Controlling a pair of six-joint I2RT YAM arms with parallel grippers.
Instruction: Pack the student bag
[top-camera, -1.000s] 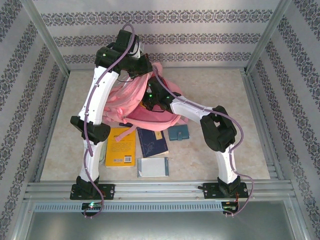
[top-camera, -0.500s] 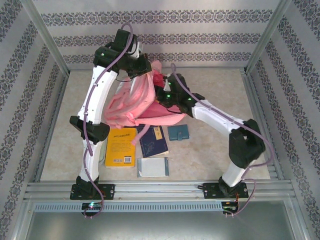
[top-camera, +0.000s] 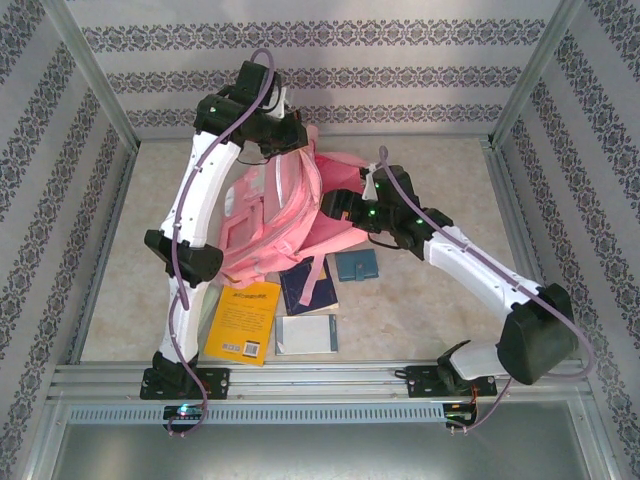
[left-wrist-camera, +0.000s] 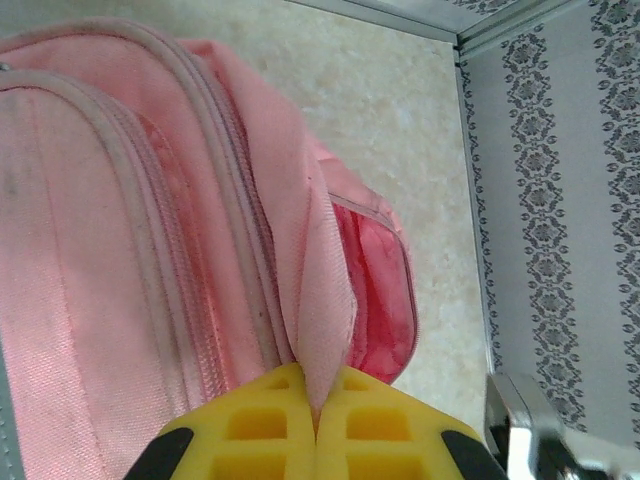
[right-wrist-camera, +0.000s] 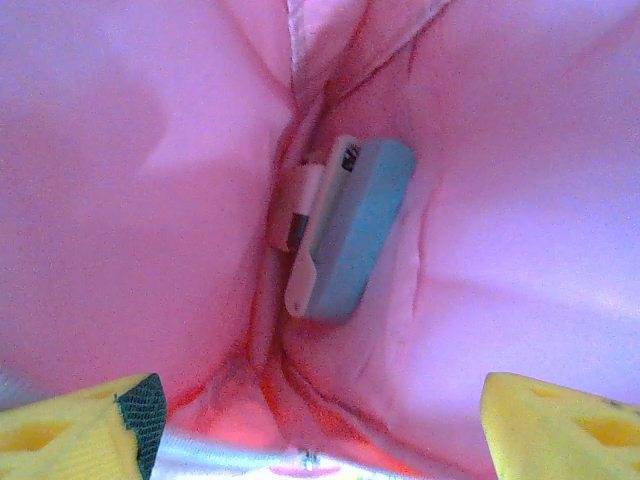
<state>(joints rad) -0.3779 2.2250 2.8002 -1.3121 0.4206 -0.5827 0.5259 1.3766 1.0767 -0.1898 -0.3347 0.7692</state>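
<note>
Holds a fold of the student bag (left-wrist-camera: 120, 250) pinched tight in the left gripper (left-wrist-camera: 315, 420), the right gripper (right-wrist-camera: 320, 425) spread wide and empty inside, blue case (right-wrist-camera: 350, 230) just ahead.

The pink bag (top-camera: 270, 210) blocks the middle. Books (top-camera: 243, 320) lie on its near side. The table (top-camera: 125, 270) is bare left and far right.

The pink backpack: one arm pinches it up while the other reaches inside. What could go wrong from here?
1. The left gripper holds the student bag by a thin fold of fabric; if that slips, the opening may collapse onto the right gripper inside.
2. The right gripper, open above a blue-grey case at the bottom, might snag the lining when it comes out.
3. A pink strap lies over the dark blue book, which could hamper picking it up.
</note>
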